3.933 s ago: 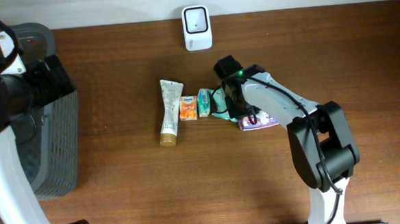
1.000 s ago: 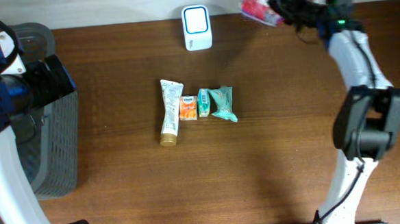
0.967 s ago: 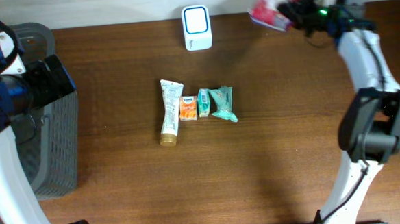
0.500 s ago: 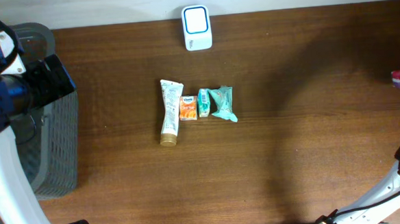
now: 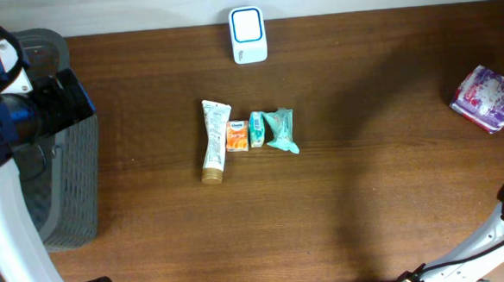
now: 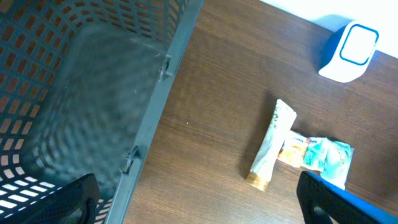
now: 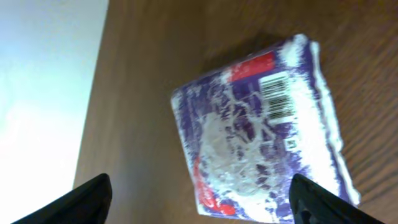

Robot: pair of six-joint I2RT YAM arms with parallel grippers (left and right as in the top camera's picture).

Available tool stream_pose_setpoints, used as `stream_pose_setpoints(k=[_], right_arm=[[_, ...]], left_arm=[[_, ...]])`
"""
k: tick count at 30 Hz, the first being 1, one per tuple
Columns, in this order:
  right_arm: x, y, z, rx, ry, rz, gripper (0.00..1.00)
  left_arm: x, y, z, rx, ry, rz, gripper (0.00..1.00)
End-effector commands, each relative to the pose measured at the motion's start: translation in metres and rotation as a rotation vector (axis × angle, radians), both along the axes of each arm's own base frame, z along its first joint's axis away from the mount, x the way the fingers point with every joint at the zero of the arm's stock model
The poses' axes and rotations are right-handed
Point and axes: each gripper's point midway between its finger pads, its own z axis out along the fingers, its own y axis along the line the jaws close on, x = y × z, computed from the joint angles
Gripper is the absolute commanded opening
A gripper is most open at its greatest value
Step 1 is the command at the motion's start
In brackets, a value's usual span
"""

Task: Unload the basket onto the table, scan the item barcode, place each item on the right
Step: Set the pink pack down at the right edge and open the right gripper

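One purple-and-white packet (image 5: 487,99) lies flat near the right edge of the table (image 5: 384,194), well apart from everything else. Its wrapper is glossy and crinkled, purple with white patterning and red patches. A black-and-white barcode (image 7: 279,99) faces up beside a white sealed edge.

From overhead the packet sits askew, its corners rather than its sides turned toward the table's edges. In the right wrist view its longer side runs roughly from the top to the bottom of the frame, leaning a little, with the barcode toward the upper right corner.

Both right fingers (image 7: 87,199) stand spread wide at either side of the packet, gripping nothing. The left fingers (image 6: 56,202) are likewise wide apart and empty, above a grey mesh basket (image 5: 60,181) at the table's left end.

A white and blue scanner (image 5: 248,33) stands at the far edge. Mid-table, a tube (image 5: 213,141), an orange pack (image 5: 237,135), a small green box (image 5: 257,129) and a teal pouch (image 5: 281,129) lie in a row.
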Motion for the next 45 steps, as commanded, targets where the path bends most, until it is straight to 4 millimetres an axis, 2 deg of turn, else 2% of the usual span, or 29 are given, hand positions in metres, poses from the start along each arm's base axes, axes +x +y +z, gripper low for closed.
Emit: stream_pose_setpoints(k=[1, 2, 3, 6, 9, 12, 14, 17, 19, 21, 22, 24, 26, 27, 29, 30, 31, 33, 34, 35, 36, 37, 40, 41, 42, 45], right_arm=[[0.002, 0.011, 0.024, -0.01, -0.05, 0.056, 0.87], [0.004, 0.017, 0.022, -0.032, -0.046, 0.096, 0.87], [0.01, 0.031, 0.019, -0.09, -0.029, 0.185, 0.87], [0.009, 0.034, -0.011, -0.327, 0.261, 0.139, 0.87], [0.025, 0.054, -0.024, -0.621, 0.491, 0.126, 0.86], [0.033, 0.061, -0.034, -0.846, 0.645, 0.087, 0.82], [0.033, 0.063, -0.055, -0.901, 0.72, 0.093, 0.82], [0.024, 0.054, -0.093, -0.897, 0.806, 0.106, 0.8], [0.023, 0.054, -0.105, -0.877, 0.817, 0.144, 0.64], [0.024, 0.059, -0.099, -0.849, 0.797, 0.16, 0.15], [0.032, 0.063, -0.085, -0.823, 0.742, 0.165, 0.04], [0.053, 0.072, -0.042, -0.738, 0.578, 0.181, 0.04], [0.076, 0.091, 0.008, -0.541, 0.326, 0.259, 0.04], [0.082, 0.101, 0.022, -0.439, 0.228, 0.307, 0.04], [0.085, 0.137, 0.046, -0.116, -0.063, 0.489, 0.04], [0.078, 0.16, 0.052, 0.027, -0.184, 0.601, 0.04], [0.073, 0.17, 0.05, 0.083, -0.216, 0.644, 0.04], [0.063, 0.177, 0.023, 0.151, -0.174, 0.639, 0.04], [0.057, 0.177, 0.004, 0.18, -0.145, 0.628, 0.04], [0.049, 0.17, -0.017, 0.183, -0.103, 0.601, 0.04], [0.046, 0.168, -0.018, 0.186, -0.091, 0.593, 0.04], [0.048, 0.169, -0.011, 0.186, -0.11, 0.599, 0.08], [0.062, 0.186, 0.026, 0.072, -0.129, 0.651, 0.38], [0.068, 0.193, 0.03, -0.043, -0.068, 0.66, 0.47], [0.075, 0.202, 0.026, -0.203, 0.045, 0.664, 0.53], [0.095, 0.238, 0.007, -0.712, 0.352, 0.654, 0.58]], left_arm=[[-0.002, 0.002, 0.002, 0.011, -0.004, -0.004, 0.99], [-0.002, 0.002, 0.002, 0.011, -0.004, -0.004, 0.99], [-0.002, 0.002, 0.002, 0.011, -0.004, -0.004, 0.99], [-0.002, 0.002, 0.002, 0.011, -0.004, -0.004, 0.99], [-0.002, 0.002, 0.002, 0.011, -0.004, -0.004, 0.99], [-0.002, 0.002, 0.002, 0.011, -0.004, -0.004, 0.99], [-0.002, 0.002, 0.002, 0.011, -0.004, -0.004, 0.99], [-0.002, 0.002, 0.002, 0.011, -0.004, -0.004, 0.99], [-0.002, 0.002, 0.002, 0.011, -0.004, -0.004, 0.99], [-0.002, 0.002, 0.002, 0.011, -0.004, -0.004, 0.99], [-0.002, 0.002, 0.002, 0.011, -0.004, -0.004, 0.99], [-0.002, 0.002, 0.002, 0.011, -0.004, -0.003, 0.99], [-0.002, 0.002, 0.002, 0.011, -0.004, -0.004, 0.99], [-0.002, 0.002, 0.002, 0.011, -0.004, -0.004, 0.99], [-0.002, 0.002, 0.002, 0.011, -0.004, -0.003, 0.99], [-0.002, 0.002, 0.002, 0.011, -0.004, -0.003, 0.99], [-0.002, 0.002, 0.002, 0.011, -0.004, -0.004, 0.99], [-0.002, 0.002, 0.002, 0.011, -0.004, -0.004, 0.99], [-0.002, 0.002, 0.002, 0.011, -0.004, -0.004, 0.99], [-0.002, 0.002, 0.002, 0.011, -0.004, -0.003, 0.99], [-0.002, 0.002, 0.002, 0.011, -0.004, -0.004, 0.99], [-0.002, 0.002, 0.002, 0.011, -0.004, -0.004, 0.99], [-0.002, 0.002, 0.002, 0.011, -0.004, -0.003, 0.99], [-0.002, 0.002, 0.002, 0.011, -0.004, -0.004, 0.99], [-0.002, 0.002, 0.002, 0.011, -0.004, -0.004, 0.99], [-0.002, 0.002, 0.002, 0.011, -0.004, -0.004, 0.99]])
